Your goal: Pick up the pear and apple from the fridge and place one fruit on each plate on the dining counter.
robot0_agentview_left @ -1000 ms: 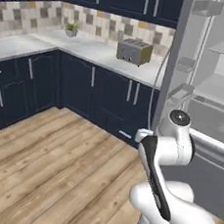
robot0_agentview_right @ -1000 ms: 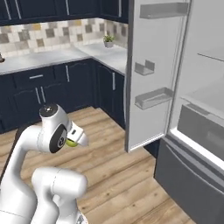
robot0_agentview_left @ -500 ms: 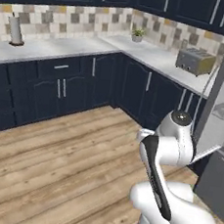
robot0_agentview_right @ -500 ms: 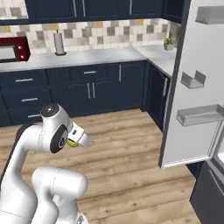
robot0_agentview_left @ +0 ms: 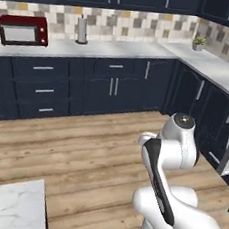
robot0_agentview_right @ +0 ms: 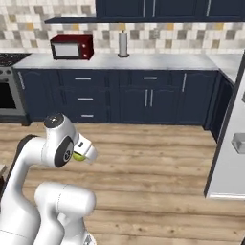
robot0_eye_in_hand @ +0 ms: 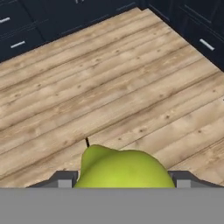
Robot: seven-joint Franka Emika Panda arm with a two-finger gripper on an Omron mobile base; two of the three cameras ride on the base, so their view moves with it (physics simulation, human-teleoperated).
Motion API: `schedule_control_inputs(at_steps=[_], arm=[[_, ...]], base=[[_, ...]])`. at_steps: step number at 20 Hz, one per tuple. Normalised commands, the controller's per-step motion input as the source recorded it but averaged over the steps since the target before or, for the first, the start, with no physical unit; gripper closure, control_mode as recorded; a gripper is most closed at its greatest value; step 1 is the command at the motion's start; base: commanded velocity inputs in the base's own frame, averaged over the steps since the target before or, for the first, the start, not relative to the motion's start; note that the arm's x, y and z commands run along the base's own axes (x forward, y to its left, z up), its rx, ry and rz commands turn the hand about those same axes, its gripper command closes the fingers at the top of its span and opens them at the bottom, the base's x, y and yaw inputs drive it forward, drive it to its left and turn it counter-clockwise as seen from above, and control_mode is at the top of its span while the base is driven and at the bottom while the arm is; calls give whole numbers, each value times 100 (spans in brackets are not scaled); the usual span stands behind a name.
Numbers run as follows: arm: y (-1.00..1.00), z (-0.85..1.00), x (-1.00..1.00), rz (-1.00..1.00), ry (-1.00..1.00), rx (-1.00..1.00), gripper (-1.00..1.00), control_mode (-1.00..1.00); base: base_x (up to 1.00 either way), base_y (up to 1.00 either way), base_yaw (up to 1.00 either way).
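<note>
A yellow-green pear (robot0_eye_in_hand: 122,168) with a short dark stem fills the space between my two fingers (robot0_eye_in_hand: 65,179), and my gripper (robot0_eye_in_hand: 122,178) is shut on it above the wooden floor. In the right base view the pear (robot0_agentview_right: 78,155) peeks out at my gripper (robot0_agentview_right: 82,154), tucked close to the arm's folded upper link. The pale grey fridge door (robot0_agentview_right: 227,143) stands at the right edge. A corner of the white marble dining counter (robot0_agentview_left: 10,208) shows at the lower left. The apple and the plates are out of view.
Navy wall cabinets (robot0_agentview_left: 114,86) under a pale worktop run along the back and turn at the right corner. A red microwave (robot0_agentview_right: 72,46), a paper-towel roll (robot0_agentview_right: 123,44) and an oven (robot0_agentview_right: 9,98) line that wall. Wooden floor (robot0_agentview_left: 82,148) lies between.
The whole picture has swung, so the base has turned left: the fridge slid to the right edge, and the microwave and marble corner came into view. The pear stays in my gripper.
</note>
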Motion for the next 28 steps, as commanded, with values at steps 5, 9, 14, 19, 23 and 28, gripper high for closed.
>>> schedule_control_inputs(at_steps=[5, 9, 14, 19, 23, 28], arm=[[0, 0, 0, 0, 0, 0, 100, 100], [0, 0, 0, 0, 0, 0, 100, 100], [0, 0, 0, 0, 0, 0, 100, 100], [0, 0, 0, 0, 0, 0, 100, 100], [0, 0, 0, 0, 0, 0, 100, 100], [0, 0, 0, 0, 0, 0, 100, 100]], base=[[-99, 0, 41], [-98, 0, 30], [-99, 9, 19], [-100, 10, 11], [-100, 4, 9], [-100, 7, 7]])
